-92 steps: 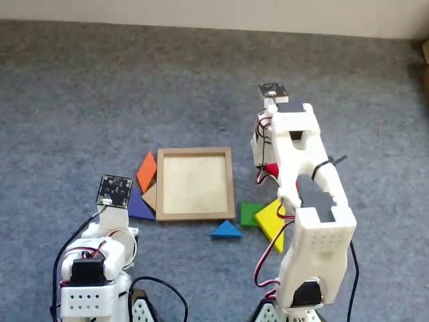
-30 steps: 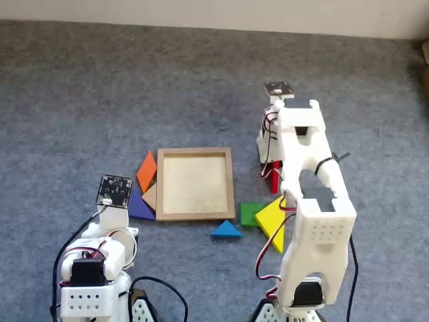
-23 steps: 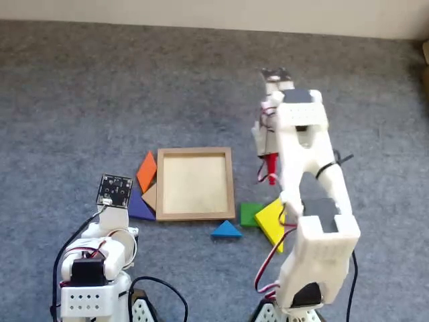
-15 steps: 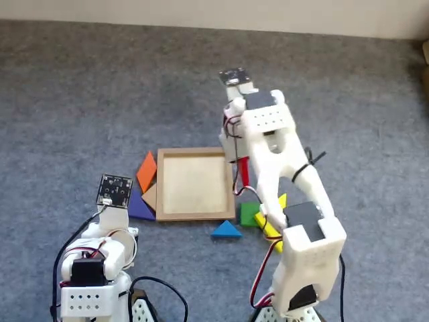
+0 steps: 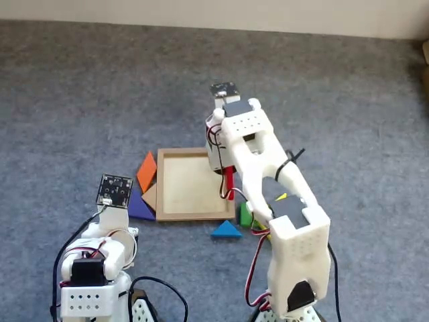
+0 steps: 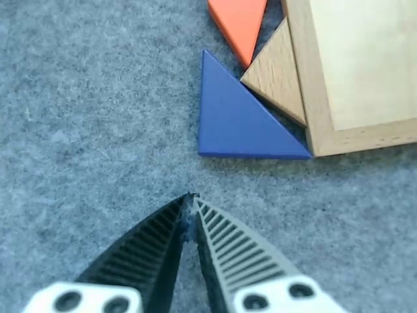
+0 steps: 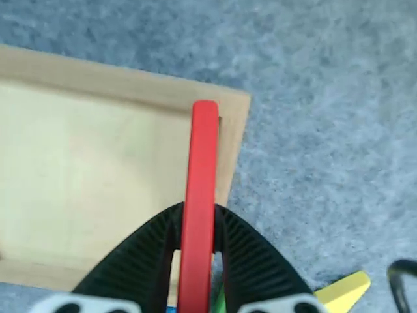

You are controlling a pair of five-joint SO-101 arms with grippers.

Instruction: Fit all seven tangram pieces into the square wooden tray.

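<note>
Swung leftward, the right arm's fingers (image 7: 150,251) clench the red piece (image 7: 202,169) upright above the tray (image 7: 117,81) and its right rim.

The tray (image 5: 194,216) sits mid-surface (image 5: 80,100), ahead of both arms. A small triangle (image 5: 150,196) lies against its left rim. A large triangle (image 5: 139,206) is just beside that on the near left, and a pointed piece (image 5: 146,171) just behind. The left end effector (image 6: 192,205) hangs near the large triangle's near edge. A front triangle (image 5: 226,230) lies just before the tray's front rim, with a square piece (image 5: 245,215) to its right, by the tray's corner. The right end effector (image 7: 199,215) holds a flat piece (image 7: 203,163) on edge over the tray's right rim.
</note>
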